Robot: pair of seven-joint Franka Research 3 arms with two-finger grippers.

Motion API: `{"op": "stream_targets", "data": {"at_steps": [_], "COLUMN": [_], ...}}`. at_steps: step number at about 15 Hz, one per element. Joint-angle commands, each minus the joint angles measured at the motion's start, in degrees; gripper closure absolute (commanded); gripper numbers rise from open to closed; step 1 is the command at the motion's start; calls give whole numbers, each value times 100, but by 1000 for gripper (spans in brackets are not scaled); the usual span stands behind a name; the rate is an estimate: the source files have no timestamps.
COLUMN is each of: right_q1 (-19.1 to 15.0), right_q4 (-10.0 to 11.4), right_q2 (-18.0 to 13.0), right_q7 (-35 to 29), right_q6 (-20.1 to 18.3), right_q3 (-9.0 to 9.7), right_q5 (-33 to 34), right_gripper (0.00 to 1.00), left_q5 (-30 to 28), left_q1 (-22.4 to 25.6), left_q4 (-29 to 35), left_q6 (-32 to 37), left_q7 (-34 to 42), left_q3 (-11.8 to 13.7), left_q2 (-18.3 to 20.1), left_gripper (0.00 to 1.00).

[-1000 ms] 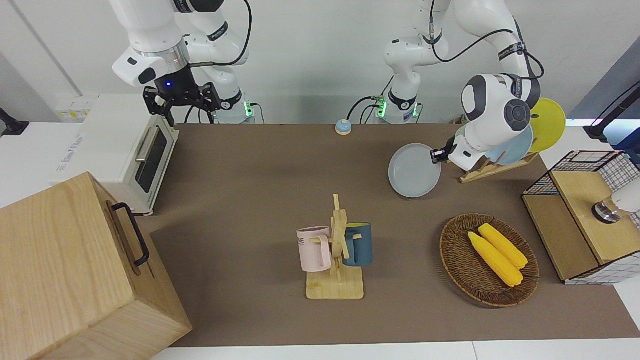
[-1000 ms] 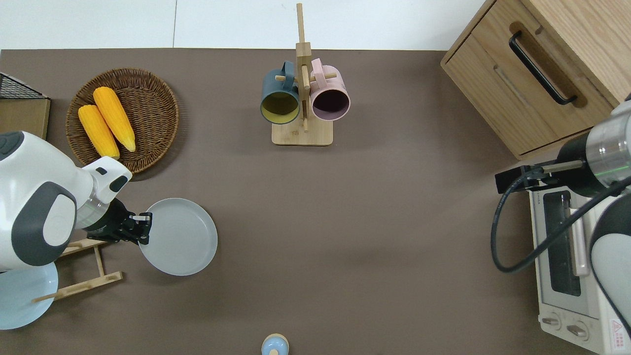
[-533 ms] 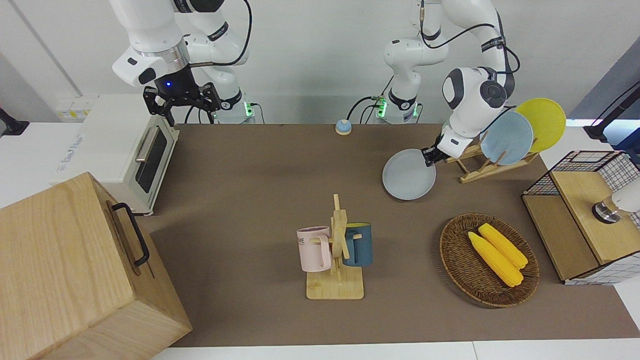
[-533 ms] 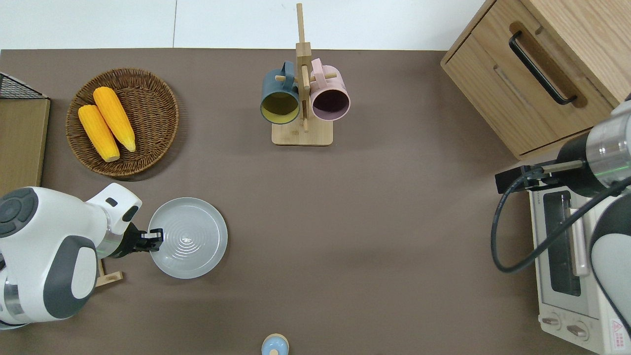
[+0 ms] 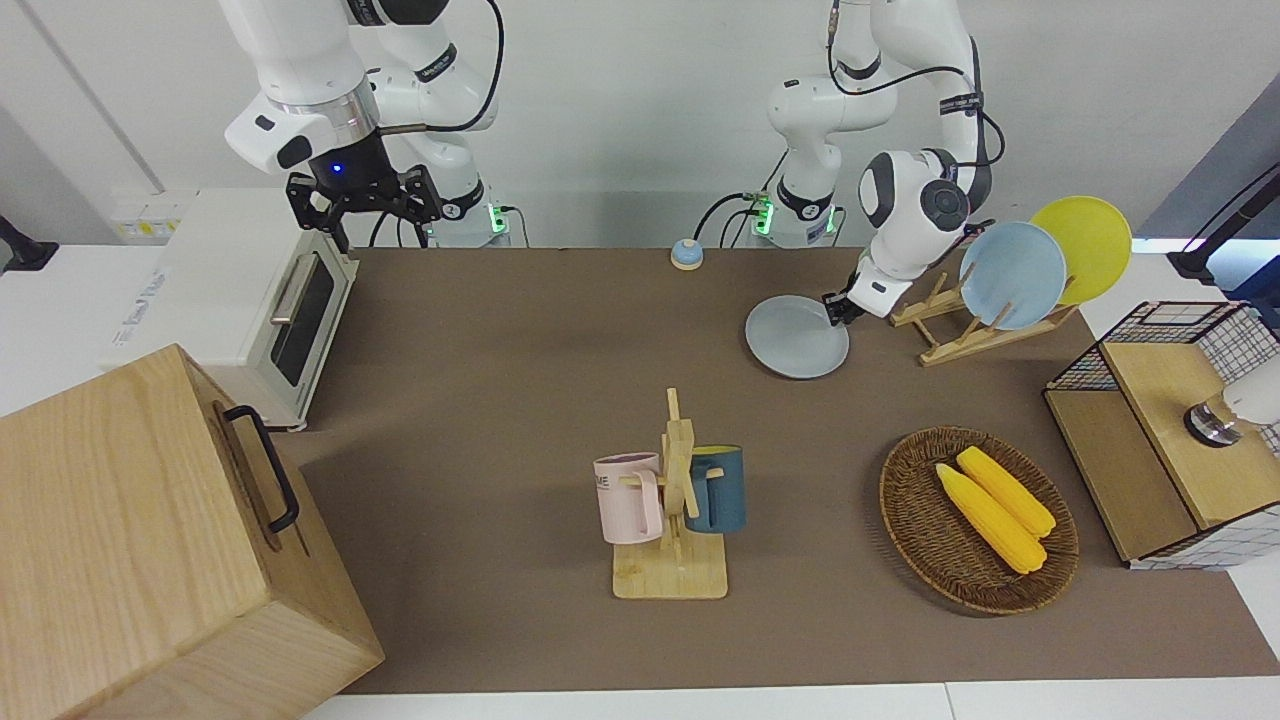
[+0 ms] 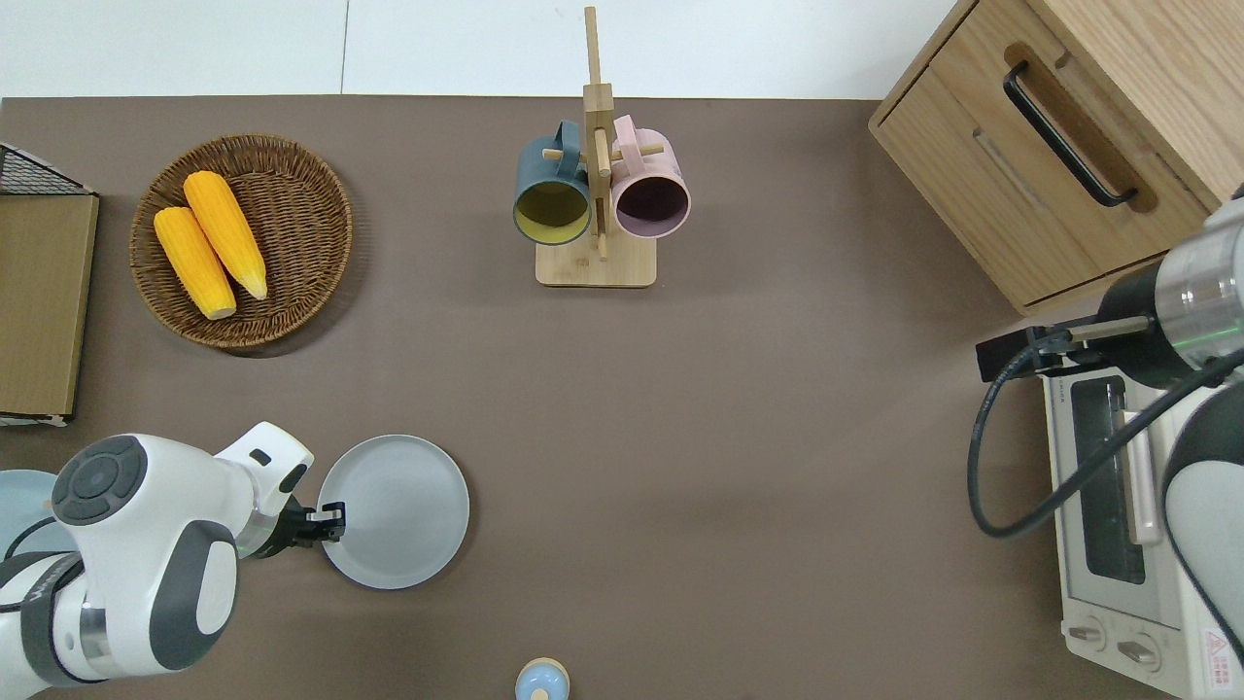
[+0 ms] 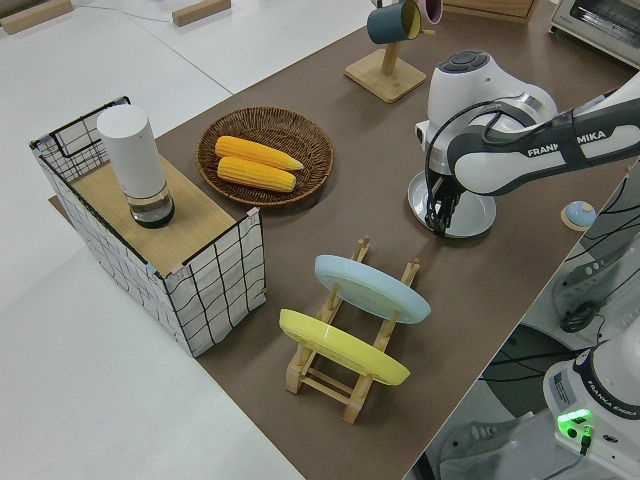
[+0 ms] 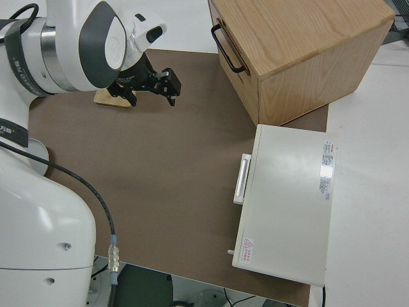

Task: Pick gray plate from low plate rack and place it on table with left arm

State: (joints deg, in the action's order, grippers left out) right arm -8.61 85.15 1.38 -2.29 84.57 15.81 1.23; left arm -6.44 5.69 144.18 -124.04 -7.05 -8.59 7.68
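I have the left gripper low at the lower left of the overhead frame, its fingers opening at the rim of the gray plate, at the edge that faces the low plate rack. The plate looks level and down at the table, though I cannot tell from here whether it fully rests on it. In the front frame it sits right of centre in the upper half, just beside the rack toward the right arm's end. The rack holds the light blue plate and the yellow plate, both leaning on the pegs. The slot nearest the gray plate stands bare. The right gripper is parked with its fingers spread, holding nothing
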Motion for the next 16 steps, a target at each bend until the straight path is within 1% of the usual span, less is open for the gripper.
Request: {"op": "stream_targets", "data": {"at_steps": [1,2,4,7,8,9,10,12,13,14,15,16], "right_q1": [-115,-106,-106,-106,-106,-106,-106,-115,-106,-106,-106,-106], "right_q4": [-51,-51,-51,-51,-51,-51,-51,-51,-51,-51,-51,-51], "right_q2": [-15,-15,-15,-7,-7,-7,-15,-15,-7,-15,-15,-7], "right_q7": [-70,-70,-70,-70,-70,-70,-70,-70,-70,-70,-70,-70], "right_q6": [-73,-72,-81,-81,-81,-81,-81,-81,-81,-73,-81,-81], "right_q3": [98,98,98,89,98,98,98,98,98,89,98,98], "right_q5": [9,9,9,9,9,9,9,9,9,9,9,9], "right_gripper": [17,17,17,17,17,17,17,17,17,17,17,17], "left_q5": [46,46,72,73,73,81,125,169,169,161,160,160], "left_q1": [-41,-41,-41,20,29,29,38,38,46,47,47,38], "left_q4": [111,76,-186,-836,-1082,-1520,-1741,-2277,-2680,-2876,-3138,-3272], "left_q6": [-120,-85,-58,73,265,597,757,1327,1757,1970,2189,2331], "left_q7": [-104,-112,-348,-394,-428,-559,-587,-674,-684,-718,-728,-719], "left_q3": [-11,-11,-11,6,15,50,50,85,85,103,242,339], "left_q2": [110,128,146,146,146,137,137,146,137,146,180,216], "left_gripper": [70,16,13,9,9,9,9,9,9,7,7,7]}}
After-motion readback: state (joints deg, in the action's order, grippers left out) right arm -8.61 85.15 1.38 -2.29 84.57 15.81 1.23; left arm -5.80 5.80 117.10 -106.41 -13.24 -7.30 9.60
